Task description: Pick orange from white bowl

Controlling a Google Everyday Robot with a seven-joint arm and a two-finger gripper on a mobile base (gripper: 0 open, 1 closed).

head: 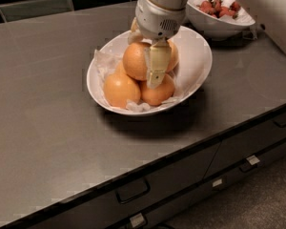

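Observation:
The white bowl (pixel 198 56) stands on the dark counter, lined with crumpled white paper and holding several orange fruits. The orange (pixel 133 62), big and round, lies on top of the pile. My gripper (pixel 143 60) reaches down into the bowl from above and is open around this orange. One tan finger (pixel 157 66) lies against its right front side. The other finger is at the orange's back left, mostly hidden. The orange still rests on the fruits below.
Other oranges lie lower in the bowl at front left (pixel 120 90) and front right (pixel 158 93). A second white bowl with red berries (pixel 219 11) stands at the back right. The counter edge (pixel 181 151) runs above drawers with handles.

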